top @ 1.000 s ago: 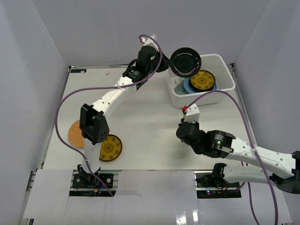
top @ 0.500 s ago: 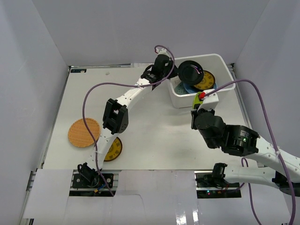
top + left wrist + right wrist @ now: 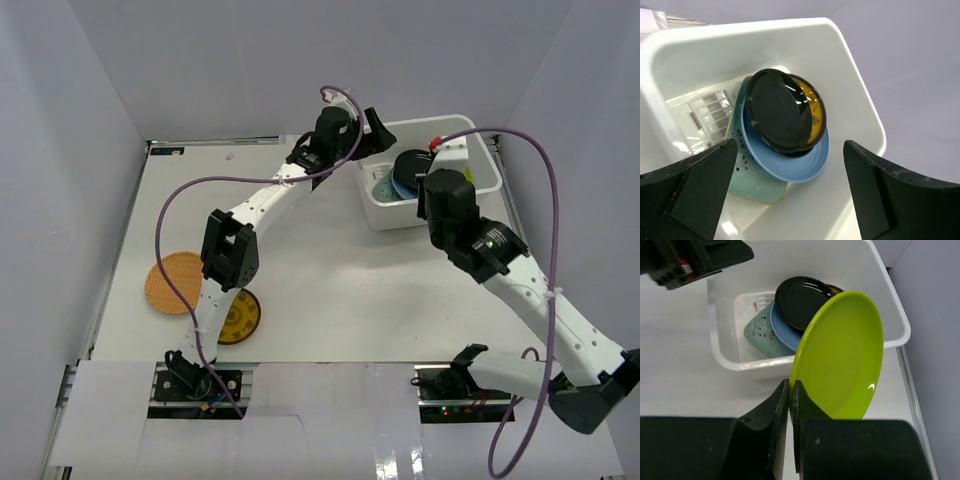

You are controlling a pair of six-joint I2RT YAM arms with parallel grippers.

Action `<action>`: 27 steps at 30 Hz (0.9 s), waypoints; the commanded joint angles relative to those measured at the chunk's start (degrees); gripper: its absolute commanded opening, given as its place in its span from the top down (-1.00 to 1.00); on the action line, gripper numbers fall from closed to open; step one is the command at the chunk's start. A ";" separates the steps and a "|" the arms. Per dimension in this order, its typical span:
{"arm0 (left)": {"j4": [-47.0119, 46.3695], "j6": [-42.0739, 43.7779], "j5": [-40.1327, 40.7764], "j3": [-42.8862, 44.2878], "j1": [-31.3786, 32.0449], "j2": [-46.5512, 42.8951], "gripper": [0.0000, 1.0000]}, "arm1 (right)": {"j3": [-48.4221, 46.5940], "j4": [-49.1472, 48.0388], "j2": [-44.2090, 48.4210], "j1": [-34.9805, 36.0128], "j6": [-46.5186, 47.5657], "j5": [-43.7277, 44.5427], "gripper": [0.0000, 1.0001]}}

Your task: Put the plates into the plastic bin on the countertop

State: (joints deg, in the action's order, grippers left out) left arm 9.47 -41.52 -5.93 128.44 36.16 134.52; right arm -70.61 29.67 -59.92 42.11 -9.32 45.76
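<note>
The bin (image 3: 395,215) sits at the far right of the countertop (image 3: 330,290). Four plates are stacked in it. The bottom plate (image 3: 757,185) lies on the bin floor and sticks out to the left. The second plate (image 3: 790,167) lies on it, then the third plate (image 3: 816,112), which peeks out at the right from under the top plate (image 3: 777,112).

My left gripper (image 3: 372,128) hangs over the bin's far left corner. My right gripper (image 3: 791,387) is above the bin's near right part, with the held plate (image 3: 840,355) on edge between its fingers.

At the near left of the countertop lies the left loose plate (image 3: 180,282). The right loose plate (image 3: 238,318) is just beside it, nearer to me, and my left arm crosses above both.
</note>
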 commanded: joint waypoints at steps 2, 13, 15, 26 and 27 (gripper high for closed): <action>-1.12 3.37 -1.54 -4.84 -2.32 -17.16 -0.96 | -7.06 -11.38 -7.47 -7.11 7.56 -13.14 0.84; 0.71 8.12 14.35 -56.07 -6.01 -64.79 -0.96 | -21.32 -16.66 -35.34 -15.30 17.75 -22.04 0.85; 6.31 7.60 20.48 -65.36 -6.45 -73.84 -0.96 | -22.37 -16.66 -39.03 -15.30 18.37 -20.45 0.84; 36.64 -4.96 39.59 -86.16 -6.46 -101.03 -0.96 | -26.23 -12.98 -45.38 -15.56 18.65 -18.94 -0.62; 37.62 -7.85 40.03 -86.60 -6.54 -100.86 -0.96 | -26.68 -12.10 -44.50 -15.48 16.12 -19.82 -0.74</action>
State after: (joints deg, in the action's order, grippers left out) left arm 37.04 -42.44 28.16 42.52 30.04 33.69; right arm -91.77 17.65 -107.33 26.74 9.65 26.24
